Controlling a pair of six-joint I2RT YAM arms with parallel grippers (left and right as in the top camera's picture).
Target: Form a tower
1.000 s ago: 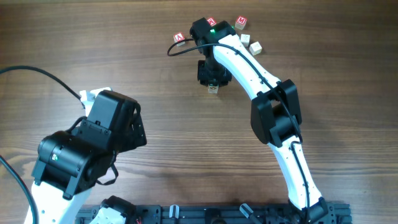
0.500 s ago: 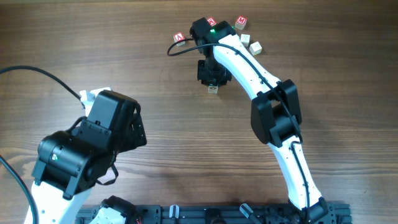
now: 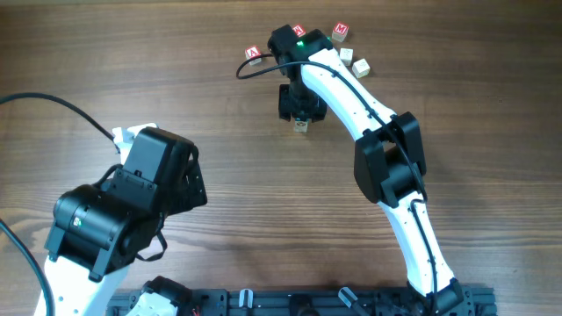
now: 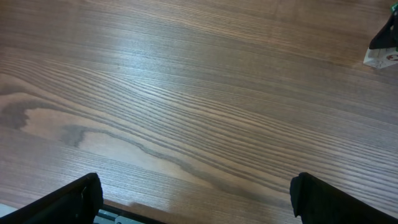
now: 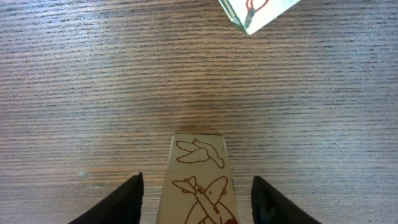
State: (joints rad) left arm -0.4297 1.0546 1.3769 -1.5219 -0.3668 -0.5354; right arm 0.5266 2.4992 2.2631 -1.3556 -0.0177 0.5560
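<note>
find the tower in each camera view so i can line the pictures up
overhead: the tower is upper centre, just below the right gripper.
left wrist: the tower is probably the pale bit at the far right edge near the top, partly cut off.
right wrist: the tower is bottom centre, between the open gripper's fingers, with a gap on each side.
shared landmark: the right gripper, right beside the tower in each view.

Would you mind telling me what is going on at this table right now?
The right gripper hangs over a short tower of pale wooden picture cubes, jaws open on either side without touching it. Its cube count is hard to tell. Several loose red-lettered cubes lie beyond it on the wooden table. The left gripper is open over bare wood, holding nothing.
</note>
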